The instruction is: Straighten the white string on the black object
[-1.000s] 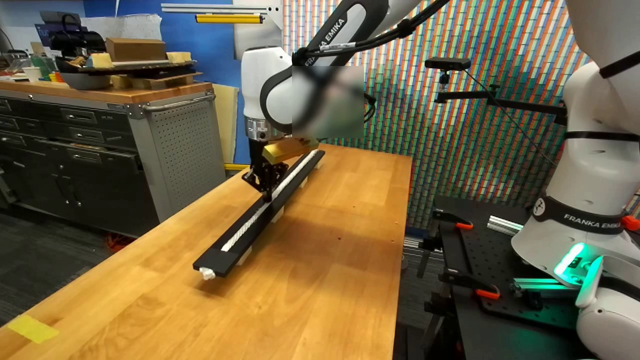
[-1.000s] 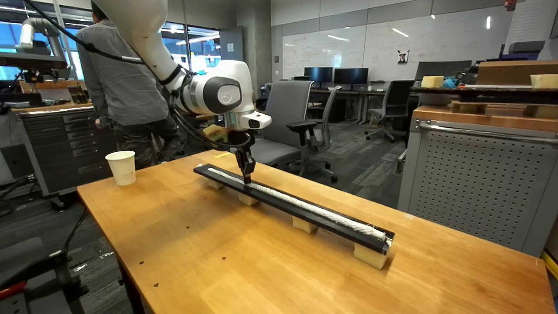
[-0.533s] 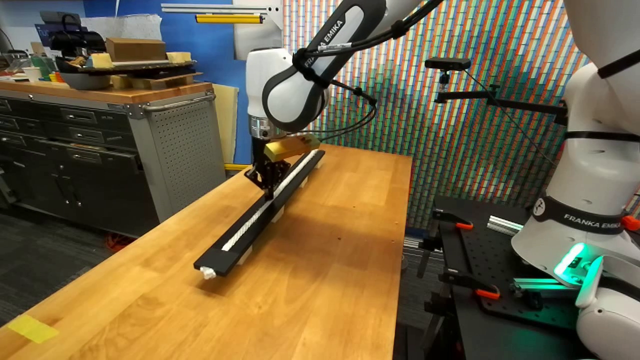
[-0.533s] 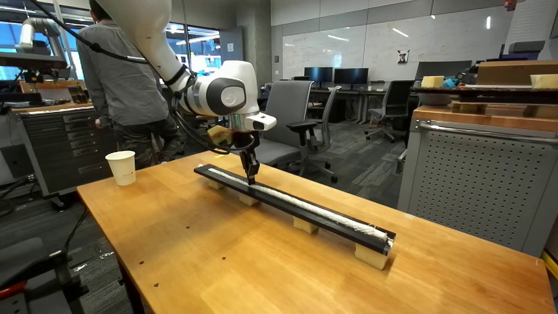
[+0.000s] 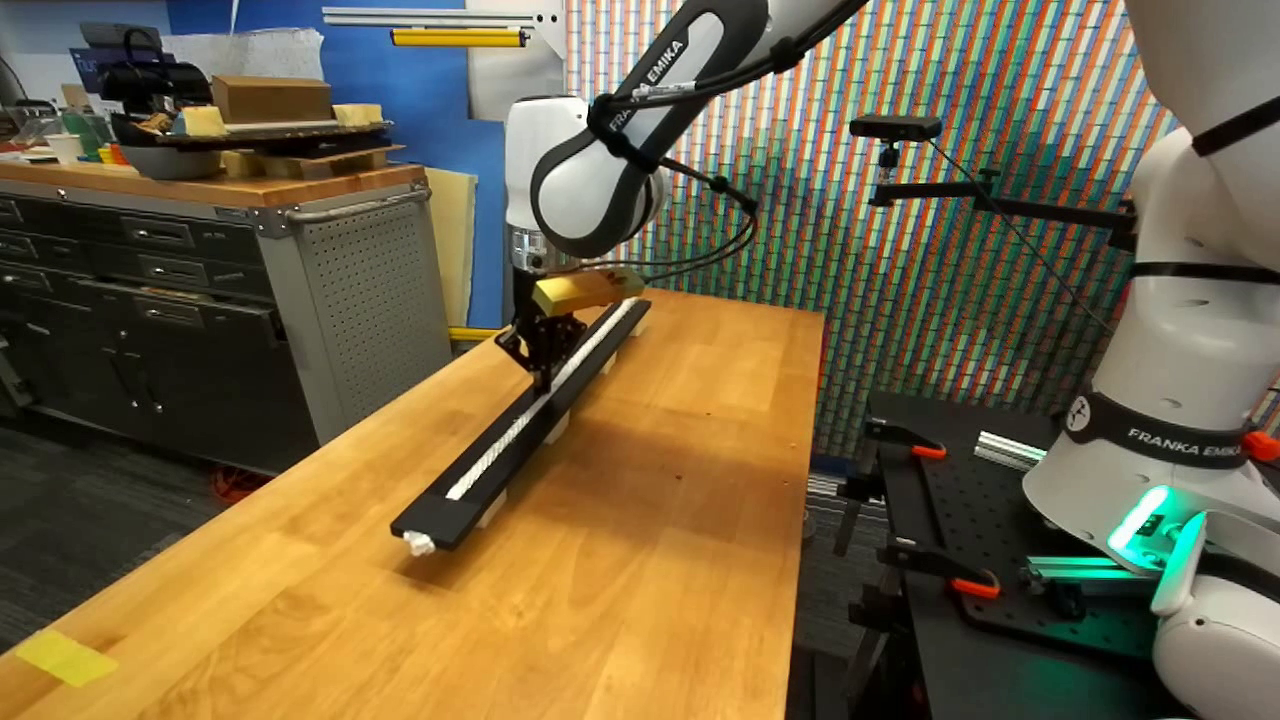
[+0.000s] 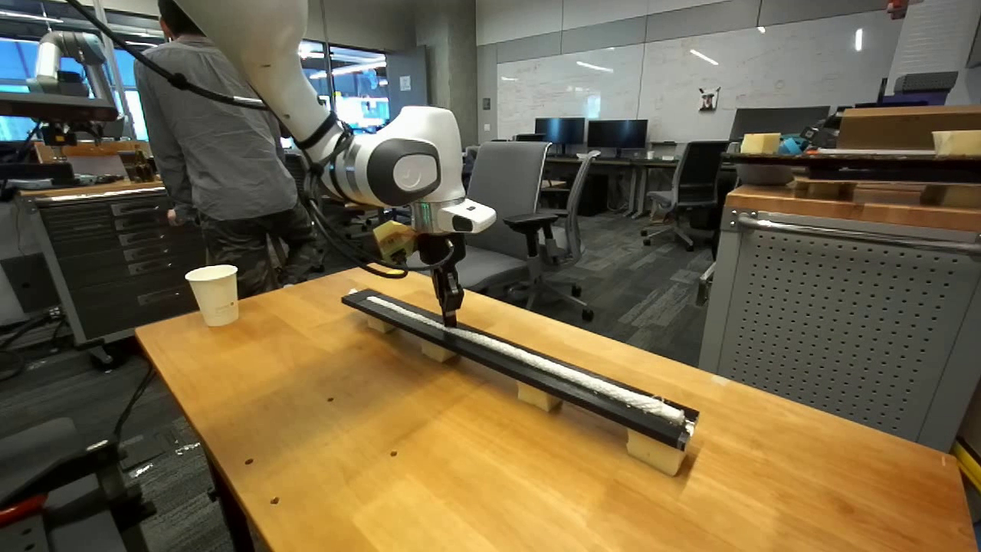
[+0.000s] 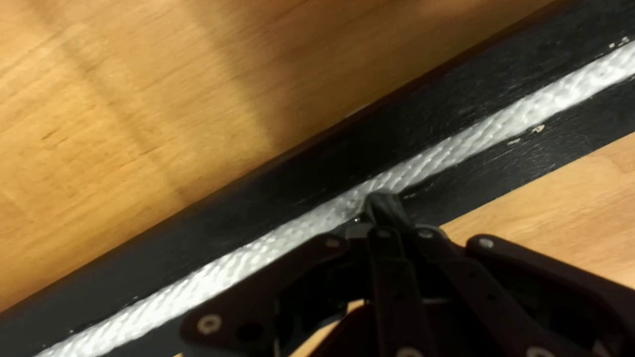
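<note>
The white string (image 5: pixel 490 461) is a braided cord lying along the top of the long black bar (image 5: pixel 438 518). Both also show in an exterior view, string (image 6: pixel 567 372) and bar (image 6: pixel 651 426), and in the wrist view, string (image 7: pixel 258 255) and bar (image 7: pixel 431 124). The string looks nearly straight, with a slight bend by the fingertips. My gripper (image 5: pixel 542 385) points down onto the bar, part-way along it; it also shows in an exterior view (image 6: pixel 450 320). In the wrist view its fingertips (image 7: pixel 384 206) are together at the string's edge and hide a little of it.
Several pale blocks (image 6: pixel 539 396) hold the bar above the wooden table (image 6: pixel 368 491). A paper cup (image 6: pixel 214 295) stands near a table corner. Yellow tape (image 5: pixel 66 656) is stuck on the table. A person (image 6: pixel 222 138) and an office chair (image 6: pixel 502 199) are beyond the table.
My gripper has moved a short way along the bar, away from the end with the white tuft. The bar, with the string on it, has slid very slightly the same way.
</note>
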